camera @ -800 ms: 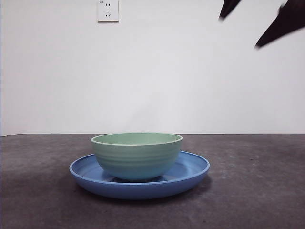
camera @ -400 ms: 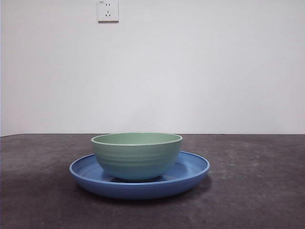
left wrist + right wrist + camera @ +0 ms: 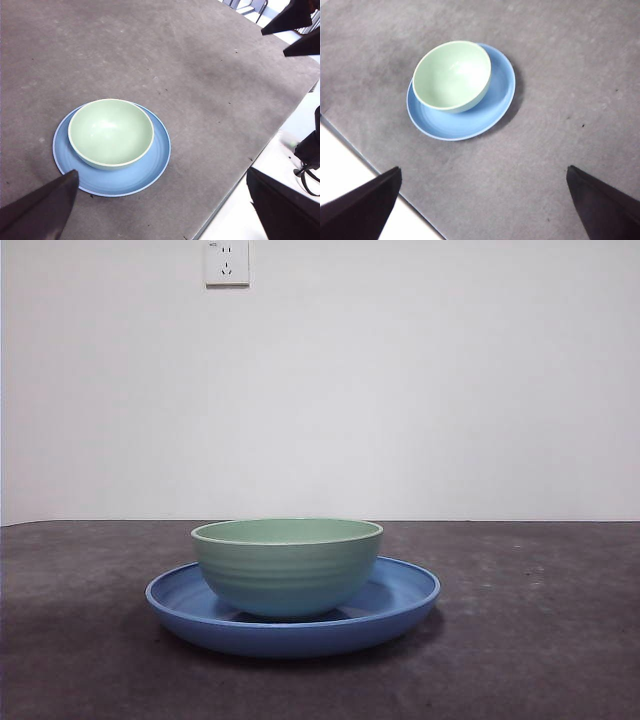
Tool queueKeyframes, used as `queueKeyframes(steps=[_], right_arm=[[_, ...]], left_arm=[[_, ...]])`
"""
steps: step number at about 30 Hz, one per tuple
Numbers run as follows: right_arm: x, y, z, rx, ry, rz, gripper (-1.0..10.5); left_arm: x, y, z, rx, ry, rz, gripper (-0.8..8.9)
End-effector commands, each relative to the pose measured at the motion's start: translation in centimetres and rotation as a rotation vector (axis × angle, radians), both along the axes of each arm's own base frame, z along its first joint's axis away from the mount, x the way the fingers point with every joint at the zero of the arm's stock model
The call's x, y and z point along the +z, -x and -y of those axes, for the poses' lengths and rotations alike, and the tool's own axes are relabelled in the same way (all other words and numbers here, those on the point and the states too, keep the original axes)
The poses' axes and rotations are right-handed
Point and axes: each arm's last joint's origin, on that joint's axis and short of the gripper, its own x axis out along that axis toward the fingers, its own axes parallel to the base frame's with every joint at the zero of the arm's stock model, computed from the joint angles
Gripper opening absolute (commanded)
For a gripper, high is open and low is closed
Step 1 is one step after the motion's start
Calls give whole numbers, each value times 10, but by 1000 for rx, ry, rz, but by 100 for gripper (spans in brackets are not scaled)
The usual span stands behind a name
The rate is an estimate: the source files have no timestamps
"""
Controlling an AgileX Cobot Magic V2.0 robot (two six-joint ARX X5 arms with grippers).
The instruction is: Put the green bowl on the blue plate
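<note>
The green bowl (image 3: 287, 565) stands upright on the blue plate (image 3: 400, 595), a little left of the plate's middle in the front view. Both also show in the left wrist view, bowl (image 3: 110, 131) on plate (image 3: 150, 165), and in the right wrist view, bowl (image 3: 452, 75) on plate (image 3: 490, 107). My left gripper (image 3: 161, 172) is open and empty, high above the table and apart from the bowl. My right gripper (image 3: 484, 168) is open and empty, also high and apart from it. Neither gripper shows in the front view.
The dark grey table (image 3: 520, 640) has its edge near the plate in both wrist views (image 3: 365, 160). The right arm's black tips (image 3: 295, 30) show at a corner of the left wrist view. A white wall socket (image 3: 227, 262) is on the back wall.
One second ago black gripper tips showed at the top right of the front view; they have gone up out of view. Bowl and plate have not moved.
</note>
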Motion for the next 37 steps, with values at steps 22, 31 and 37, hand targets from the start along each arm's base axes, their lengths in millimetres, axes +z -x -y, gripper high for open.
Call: queueKeyframes(steps=[22,31,37], right_arm=[[3,0,-3,68,-48,22,23],[3,0,-3,68,-48,22,23],[4,0,-3,69,-49,23,23]], left_arm=[[3,0,1,-11,7,16,24],[3,0,1,-11,9,18,24],[-4,-11,-4,78,19,12,24]])
